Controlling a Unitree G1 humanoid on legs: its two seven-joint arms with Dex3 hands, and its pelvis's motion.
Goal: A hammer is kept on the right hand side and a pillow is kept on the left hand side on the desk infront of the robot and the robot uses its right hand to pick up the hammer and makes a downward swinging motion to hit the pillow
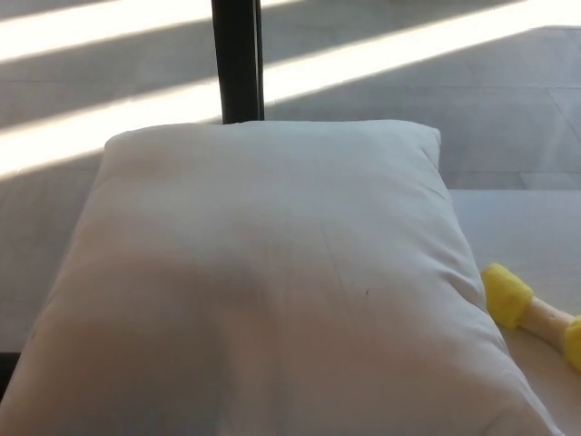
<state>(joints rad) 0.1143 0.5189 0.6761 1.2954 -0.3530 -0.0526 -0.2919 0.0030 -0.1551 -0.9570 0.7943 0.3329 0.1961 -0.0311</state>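
Note:
A large white pillow fills most of the head view, lying flat on the pale desk. At the right edge, beside the pillow's right side, lies the hammer: a yellow foam head with a pale wooden piece leading to another yellow part cut off by the frame. It rests on the desk, close to the pillow; I cannot tell whether they touch. No robot hand or arm shows anywhere in this view.
A black vertical post stands behind the pillow's far edge. Beyond the desk is a grey tiled floor crossed by bright bands of sunlight. Bare desk surface shows to the right of the pillow.

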